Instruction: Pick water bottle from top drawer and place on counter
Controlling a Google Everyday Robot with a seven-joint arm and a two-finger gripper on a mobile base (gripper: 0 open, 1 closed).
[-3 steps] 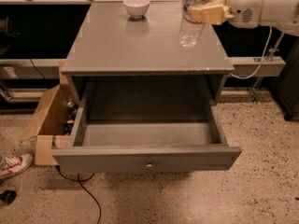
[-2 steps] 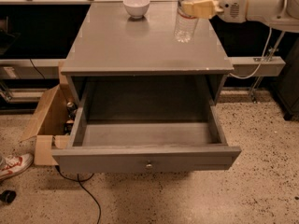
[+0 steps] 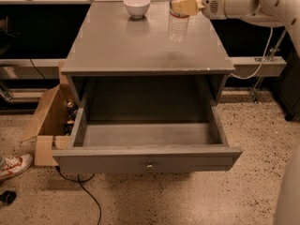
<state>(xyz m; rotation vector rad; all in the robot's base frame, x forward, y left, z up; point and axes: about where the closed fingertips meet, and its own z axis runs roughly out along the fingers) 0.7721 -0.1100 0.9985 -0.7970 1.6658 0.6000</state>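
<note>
Clear bottle (image 3: 178, 26) in gripper (image 3: 186, 6) over counter (image 3: 126, 48)

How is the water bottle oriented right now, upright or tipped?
Upright: the water bottle stands vertical over the counter, its upper part gripped by the end effector at the counter's far right.

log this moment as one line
tool: shut on water bottle, above counter back right | top drawer: open | white bowl: counter back
</note>
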